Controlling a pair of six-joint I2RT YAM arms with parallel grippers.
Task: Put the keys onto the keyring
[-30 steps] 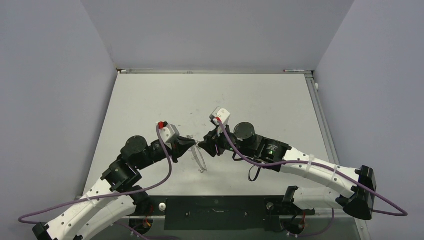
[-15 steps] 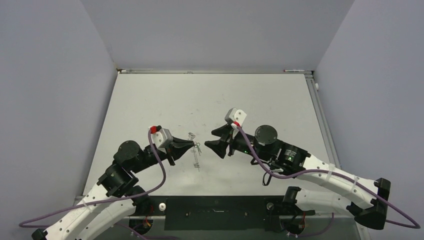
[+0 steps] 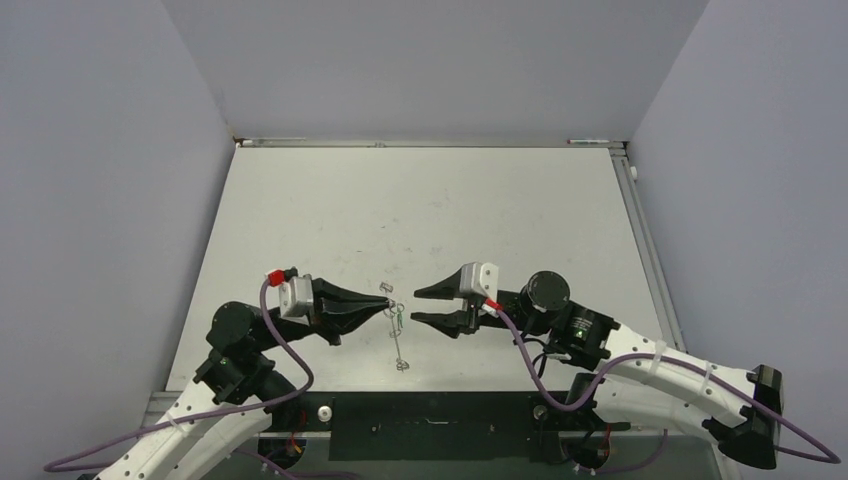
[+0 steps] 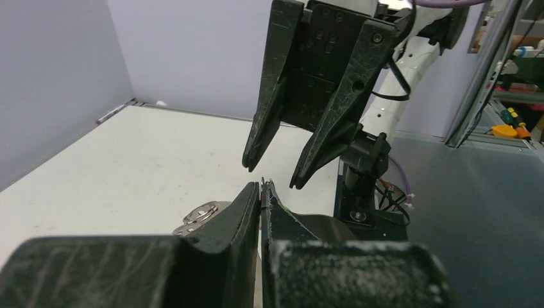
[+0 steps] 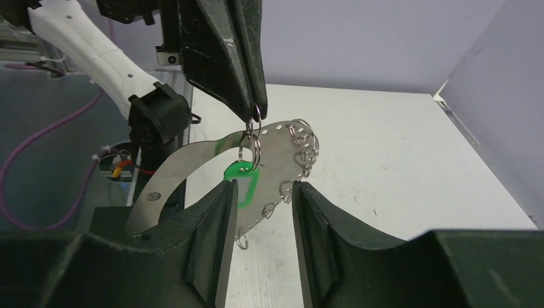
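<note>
Centre of frame: the left claw (image 5: 252,110), pinched shut on a rim loop (image 5: 256,118), dangles the keyring (image 5: 192,163) and green key (image 5: 242,184) before the part-open right claw (image 3: 414,305), seemingly for threading.

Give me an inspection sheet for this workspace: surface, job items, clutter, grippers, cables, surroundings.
surface: white table, faint scuffs.
job's things: keyring hangs from the left gripper; green key appears hung on one of its wire loops.
clutter: pen-like stick at the far edge.
grippers: left gripper shut, pinching a wire loop of the keyring; right gripper open, facing it, close to the key.
cables: purple cables loop from both wrists.
surroundings: plain walls on three sides.
</note>
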